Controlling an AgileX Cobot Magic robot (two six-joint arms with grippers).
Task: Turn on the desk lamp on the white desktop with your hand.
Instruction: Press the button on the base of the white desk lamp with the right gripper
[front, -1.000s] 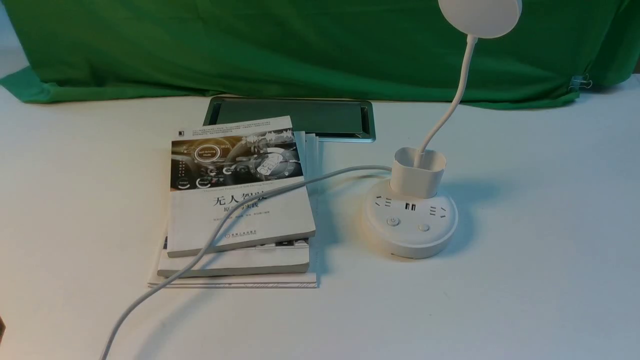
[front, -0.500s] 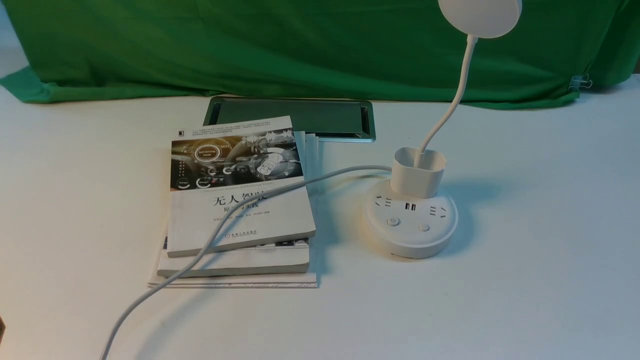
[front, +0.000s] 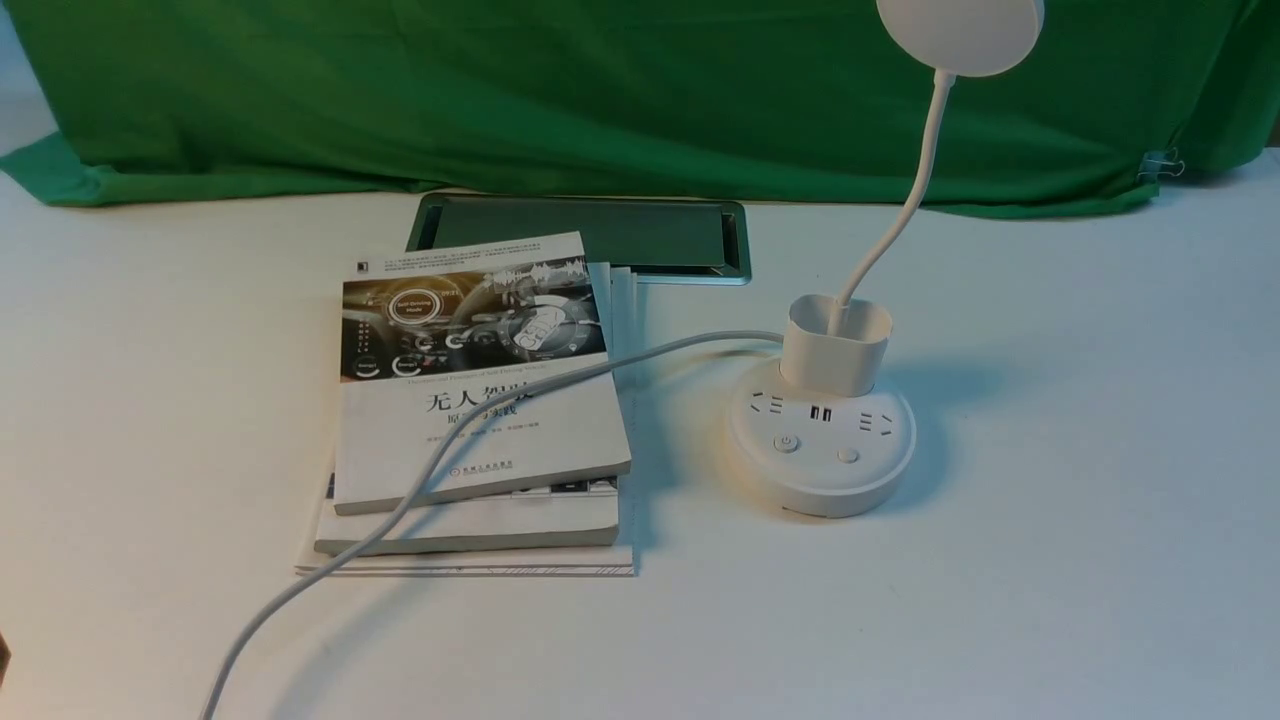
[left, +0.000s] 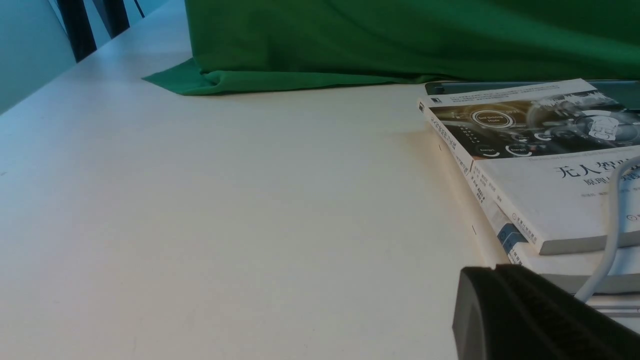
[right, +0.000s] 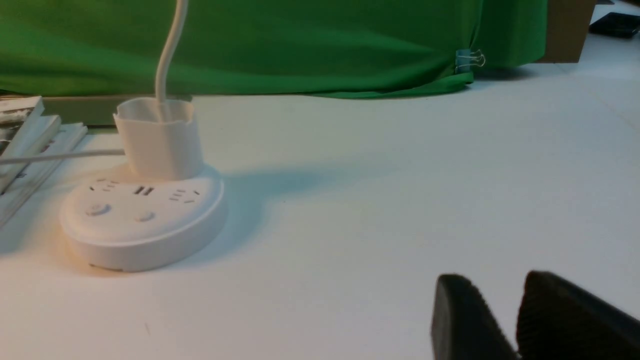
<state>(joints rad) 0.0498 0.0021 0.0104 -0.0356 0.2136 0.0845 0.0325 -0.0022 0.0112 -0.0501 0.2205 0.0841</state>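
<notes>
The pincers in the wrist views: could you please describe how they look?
The left pincer is matte black, round-tipped, with a finely ribbed face. The right pincer shows two matte black fingers, rounded tips, same ribbed texture. No arm links, wiring or markings show.

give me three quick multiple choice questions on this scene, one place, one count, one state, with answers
1. The desk lamp stands where from the book stack? A) robot's left B) robot's right C) on top
2. How many round buttons on the lamp's base? A) one B) two C) four
3. The right gripper is: A) pressing a button B) gripping the lamp's neck C) apart from the lamp
Answers: 1 B, it stands right of the books; 2 B, two show on its top; 3 C, bare white desktop lies between them.
</notes>
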